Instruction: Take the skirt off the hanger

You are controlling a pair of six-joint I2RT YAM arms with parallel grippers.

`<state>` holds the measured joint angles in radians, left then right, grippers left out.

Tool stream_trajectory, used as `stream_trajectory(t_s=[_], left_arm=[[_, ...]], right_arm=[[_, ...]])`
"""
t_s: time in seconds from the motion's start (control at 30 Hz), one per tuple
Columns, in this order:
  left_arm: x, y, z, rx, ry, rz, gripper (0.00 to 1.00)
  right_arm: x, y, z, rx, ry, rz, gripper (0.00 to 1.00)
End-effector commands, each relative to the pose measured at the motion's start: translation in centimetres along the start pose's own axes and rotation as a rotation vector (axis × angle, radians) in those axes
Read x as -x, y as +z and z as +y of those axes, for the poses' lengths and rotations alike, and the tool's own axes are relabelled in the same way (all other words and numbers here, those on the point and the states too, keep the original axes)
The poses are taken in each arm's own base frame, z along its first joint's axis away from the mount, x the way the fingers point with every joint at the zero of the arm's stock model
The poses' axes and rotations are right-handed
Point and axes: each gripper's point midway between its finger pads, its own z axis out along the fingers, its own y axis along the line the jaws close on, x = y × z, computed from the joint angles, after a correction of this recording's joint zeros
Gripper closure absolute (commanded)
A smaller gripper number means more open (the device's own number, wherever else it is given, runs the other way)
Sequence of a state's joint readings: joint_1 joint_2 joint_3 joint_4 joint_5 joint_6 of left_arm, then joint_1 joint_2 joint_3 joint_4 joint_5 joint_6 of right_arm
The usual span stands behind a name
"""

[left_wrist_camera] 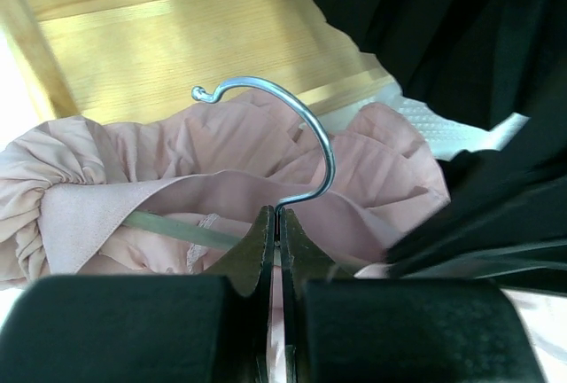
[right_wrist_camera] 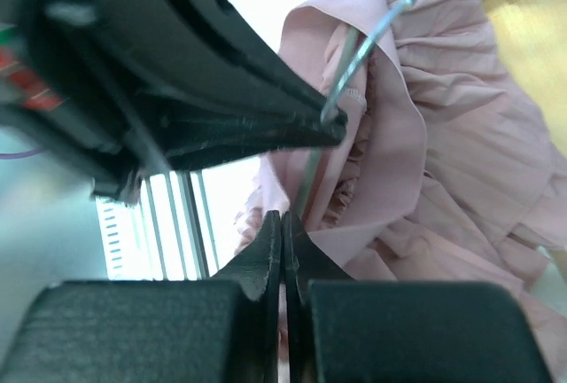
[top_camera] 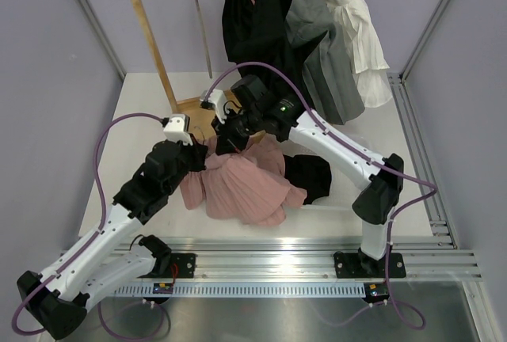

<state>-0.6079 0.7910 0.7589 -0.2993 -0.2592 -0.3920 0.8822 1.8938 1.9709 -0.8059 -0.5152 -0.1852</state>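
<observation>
Pink pleated fabric skirt point(top_camera: 245, 188) hangs above white table point(top_camera: 142, 112) btwn arms, on thin metal wire hanger point(left_wrist_camera: 312, 139). Left gripper point(left_wrist_camera: 276, 228) clamped on hanger's hook stem. Right gripper point(right_wrist_camera: 283, 228) shut at waistband point(right_wrist_camera: 399, 126); we can't tell if cloth caught. Next: we peel waistband off w/ left anchoring.

Overhead view looks down from behind; both wrist views closely share the pink skirt point(left_wrist_camera: 381, 152).

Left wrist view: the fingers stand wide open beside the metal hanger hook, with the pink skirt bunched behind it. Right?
No. The left wrist view shows the left fingers shut on the stem of the metal hanger hook, not wide open beside it. The pink skirt is bunched behind it, as stated.
</observation>
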Motion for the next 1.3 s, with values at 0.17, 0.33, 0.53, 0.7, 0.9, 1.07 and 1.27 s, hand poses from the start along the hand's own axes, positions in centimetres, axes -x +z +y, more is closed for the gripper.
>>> stream_trajectory(t_s=[0.17, 0.33, 0.53, 0.7, 0.9, 1.07, 1.27], left_arm=[[4.7, -1.8, 3.5, 0.169, 0.024, -0.158, 1.0], [6.4, -2.6, 5.0, 0.221, 0.025, -0.197, 1.0], [7.9, -3.4, 5.4, 0.216, -0.015, -0.235, 1.0], [8.1, -3.9, 5.9, 0.229, -0.039, -0.237, 1.0], [9.4, -4.7, 6.6, 0.247, -0.076, -0.27, 1.0], [10.2, -5.0, 6.9, 0.241, -0.103, -0.278, 1.0], [10.7, -4.9, 7.9, 0.288, -0.1, -0.272, 1.0]], right_arm=[[1.5, -9.2, 0.3, -0.098, -0.098, -0.143, 1.0], [-2.1, -11.1, 0.6, -0.114, -0.088, -0.109, 1.0], [-5.6, -11.3, 0.0, -0.158, -0.085, -0.068, 1.0], [-7.4, -11.1, 0.5, -0.132, -0.1, -0.046, 1.0], [-11.4, -10.5, 0.8, -0.117, -0.155, 0.034, 1.0], [-13.8, -10.0, 2.1, -0.106, -0.219, 0.066, 1.0], [-14.6, -9.8, 5.4, -0.013, -0.306, 0.041, 1.0]])
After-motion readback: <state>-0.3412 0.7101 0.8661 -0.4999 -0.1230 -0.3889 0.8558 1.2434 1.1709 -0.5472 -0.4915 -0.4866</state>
